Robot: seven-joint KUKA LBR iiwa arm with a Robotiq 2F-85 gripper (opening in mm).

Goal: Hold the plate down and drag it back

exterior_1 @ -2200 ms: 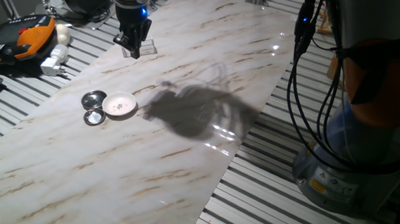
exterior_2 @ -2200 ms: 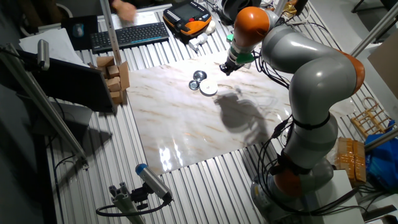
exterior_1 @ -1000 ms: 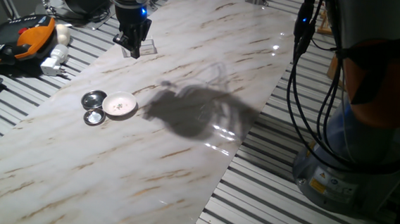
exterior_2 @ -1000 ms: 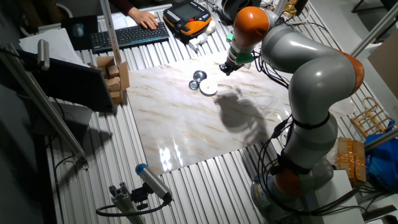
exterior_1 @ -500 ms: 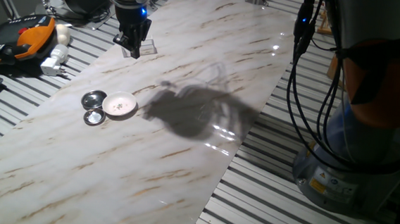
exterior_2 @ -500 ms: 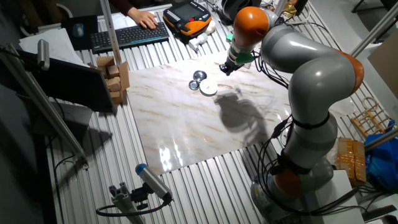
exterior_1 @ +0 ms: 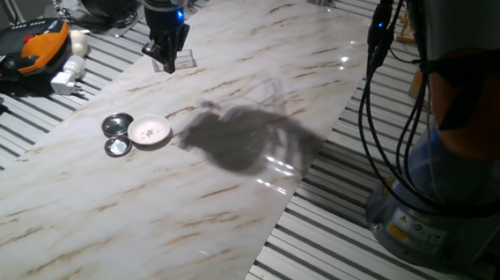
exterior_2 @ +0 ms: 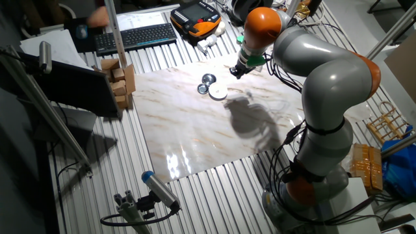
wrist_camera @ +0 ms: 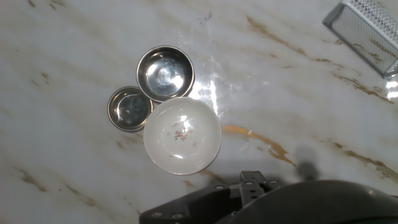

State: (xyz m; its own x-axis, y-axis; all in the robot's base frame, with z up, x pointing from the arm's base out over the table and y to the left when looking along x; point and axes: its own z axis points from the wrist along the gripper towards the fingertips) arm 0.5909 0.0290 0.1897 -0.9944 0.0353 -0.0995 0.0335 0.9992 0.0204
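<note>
Nothing on the tabletop [exterior_1: 228, 200] has shifted since the earlier frames: arm, dishes and shadow occupy the same positions, and the only visible change is at the keyboard [exterior_2: 133, 36] beyond the slab, where the person's hand that rested on the keys now appears as a blur at the far left. The hand [exterior_1: 166, 57] hangs near the far edge of the marbled slab, high above it, well apart from the dishes; its dark fingers [exterior_1: 172, 42] point downward, and whether they stand apart or together cannot be told from either fixed view, while the hand view shows only the dark housing along its lower edge. The plate [exterior_1: 149, 131] [exterior_2: 218, 93] [wrist_camera: 182, 135], a shallow white dish with faint specks at its centre, lies flat on the slab and untouched by the robot. Two shiny metal bowls sit against it: the larger metal bowl [wrist_camera: 165, 73] [exterior_1: 117, 124] touches the plate's rim, and the smaller metal bowl [wrist_camera: 129, 109] [exterior_1: 118, 146] lies just beside both. A perforated metal bar [wrist_camera: 362, 31] crosses the upper right corner of the hand view. The arm's shadow [exterior_1: 246, 138] falls on the middle of the slab, beside the plate.
</note>
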